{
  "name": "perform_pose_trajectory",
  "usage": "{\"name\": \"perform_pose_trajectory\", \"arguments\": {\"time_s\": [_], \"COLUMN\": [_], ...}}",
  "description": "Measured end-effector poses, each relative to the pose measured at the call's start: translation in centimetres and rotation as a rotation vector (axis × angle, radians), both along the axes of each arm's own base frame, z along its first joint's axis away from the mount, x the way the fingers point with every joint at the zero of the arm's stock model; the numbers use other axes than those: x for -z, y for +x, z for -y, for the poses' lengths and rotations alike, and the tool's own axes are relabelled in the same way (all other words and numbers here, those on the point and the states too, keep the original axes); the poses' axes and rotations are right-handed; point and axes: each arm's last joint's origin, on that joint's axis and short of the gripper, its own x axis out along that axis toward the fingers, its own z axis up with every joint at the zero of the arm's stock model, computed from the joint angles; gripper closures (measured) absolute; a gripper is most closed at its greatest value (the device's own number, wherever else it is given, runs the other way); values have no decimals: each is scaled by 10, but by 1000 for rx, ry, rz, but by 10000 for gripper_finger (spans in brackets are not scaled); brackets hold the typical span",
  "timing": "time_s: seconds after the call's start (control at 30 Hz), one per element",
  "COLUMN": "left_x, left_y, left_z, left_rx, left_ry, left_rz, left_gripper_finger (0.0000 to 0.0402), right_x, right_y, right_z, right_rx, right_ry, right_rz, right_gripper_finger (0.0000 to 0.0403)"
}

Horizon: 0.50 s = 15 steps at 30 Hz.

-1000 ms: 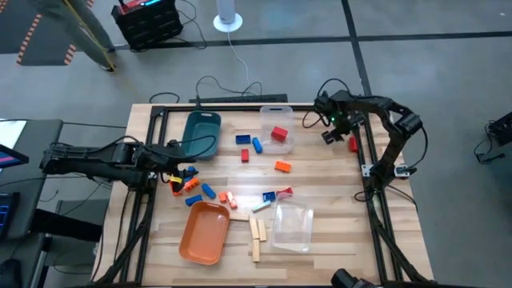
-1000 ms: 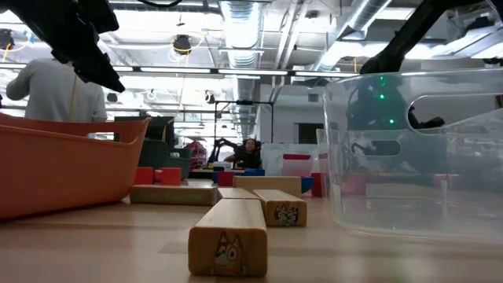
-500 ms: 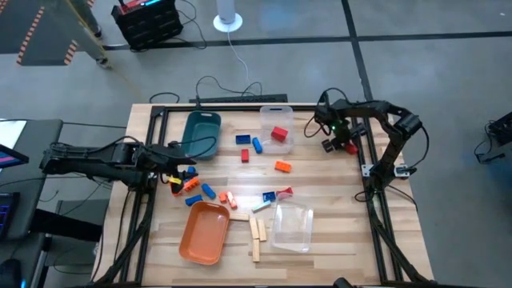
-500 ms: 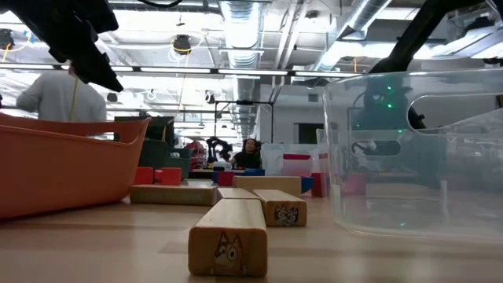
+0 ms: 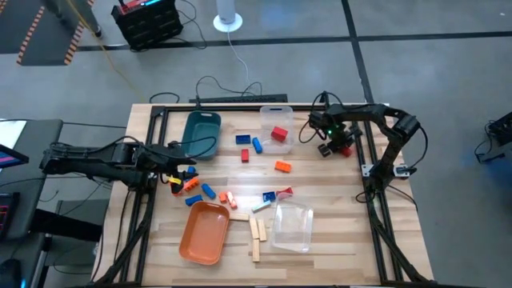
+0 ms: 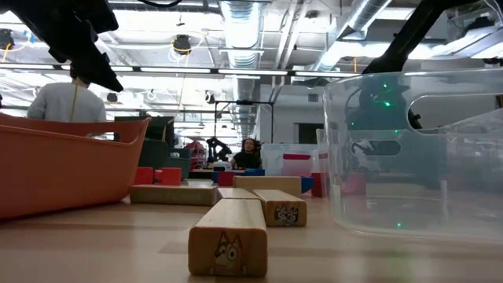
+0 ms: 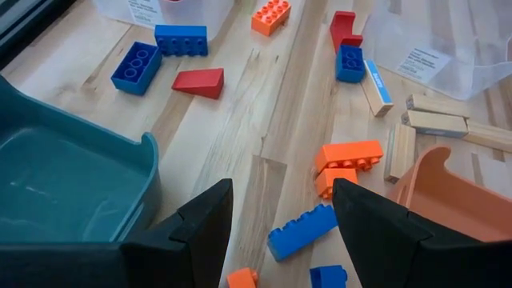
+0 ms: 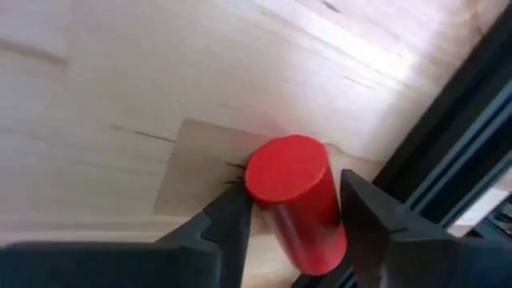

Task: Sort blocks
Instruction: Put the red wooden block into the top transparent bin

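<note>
Blocks lie scattered over the table: blue ones (image 5: 242, 139), an orange one (image 5: 282, 166), a cluster (image 5: 188, 186) by my left gripper, and wood pieces (image 5: 257, 232) lying flat near the front. My right gripper (image 5: 340, 150) is at the table's right edge, shut on a red cylinder block (image 8: 290, 184). My left gripper (image 5: 178, 166) hovers open at the table's left side, beside the teal tray (image 5: 202, 134), above small blue and orange blocks and touching nothing. My right gripper pinches the red cylinder block between its two fingers (image 8: 232, 220), one on each curved side (image 8: 320, 224). The fingers point down at the table from above and lie along the cylinder. Its round end (image 8: 286, 166) faces the tabletop. Whether it is lifted clear, I cannot tell.
An orange tray (image 5: 204, 232) and a clear bin (image 5: 292, 226) sit near the front edge. Another clear bin (image 5: 276, 120) at the far side holds a red block (image 5: 278, 134). A black frame rail (image 8: 448, 152) runs right beside the held block. A person (image 6: 67, 98) stands beyond the table.
My right gripper has come down and toward the table's near edge onto the red cylinder by the right rail. My left arm has kept still.
</note>
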Motion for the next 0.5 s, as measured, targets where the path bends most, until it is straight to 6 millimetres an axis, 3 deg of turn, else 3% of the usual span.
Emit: {"name": "perform_pose_trajectory", "arguments": {"time_s": [0.23, 0.5], "left_x": [0, 0], "left_y": [0, 0], "left_z": [0, 0], "left_rx": [-1, -6], "left_ry": [-1, -16], "left_rz": [0, -1], "left_gripper_finger": [192, 192], "right_x": [1, -14], "right_y": [7, 18], "right_z": [-4, -17], "right_rx": [-39, -115], "right_ry": [62, 37], "right_rz": [77, 156], "right_gripper_finger": [312, 322]}}
